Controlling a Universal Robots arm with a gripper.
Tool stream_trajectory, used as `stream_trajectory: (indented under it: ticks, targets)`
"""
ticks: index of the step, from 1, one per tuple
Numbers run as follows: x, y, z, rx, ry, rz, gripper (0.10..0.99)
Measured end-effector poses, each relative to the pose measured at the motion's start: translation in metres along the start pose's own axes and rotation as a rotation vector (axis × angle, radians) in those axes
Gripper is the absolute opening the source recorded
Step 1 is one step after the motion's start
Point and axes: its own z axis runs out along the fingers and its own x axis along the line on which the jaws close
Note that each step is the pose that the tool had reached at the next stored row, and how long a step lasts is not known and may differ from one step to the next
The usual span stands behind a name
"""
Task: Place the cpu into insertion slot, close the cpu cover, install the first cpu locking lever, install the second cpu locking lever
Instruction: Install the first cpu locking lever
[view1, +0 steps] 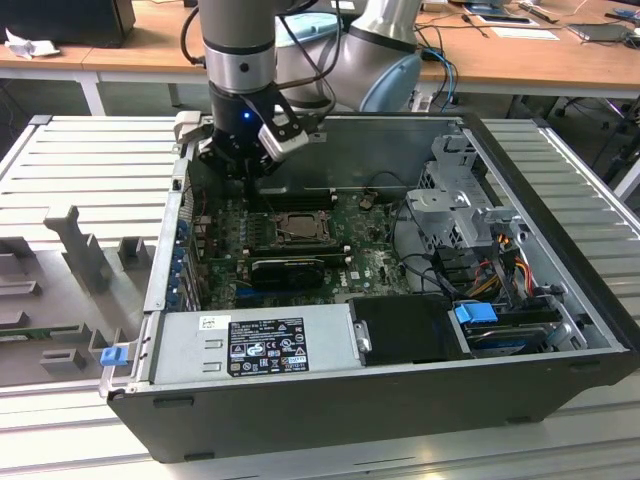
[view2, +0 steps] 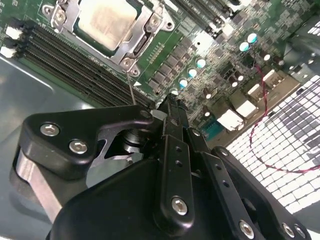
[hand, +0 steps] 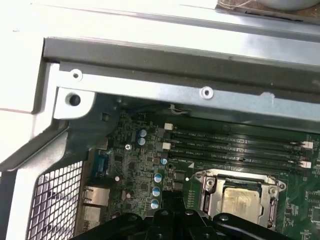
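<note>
Exterior view: an open computer case (view1: 330, 400) lies on its side with the green motherboard (view1: 372, 262) exposed. The arm hangs over the board's rear corner, toward the exterior view's left. In the second wrist view the gripper (view2: 170, 106) has its jaws pressed together, holding nothing, just beside the memory slots (view2: 75, 67). The insertion slot (view1: 272, 228) sits near it. The cpu cover (view2: 142, 31) lies flat over it, framing the cpu (view2: 106, 20) seated inside. A thin metal rod (view2: 131, 89) rises by the socket's corner.
</note>
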Motion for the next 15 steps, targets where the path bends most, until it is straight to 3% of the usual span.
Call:
stream_trajectory:
  ticks: [4, 10, 15]
  targets:
    - [-0.0021, 0.0144, 0.0036, 0.000, 0.0000, 0.001, 0.106]
    - [-0.0240, 0.0130, 0.0042, 0.000, -0.0005, 0.013, 0.106]
    - [-0.0296, 0.0123, 0.0042, 0.001, -0.0009, 0.021, 0.106]
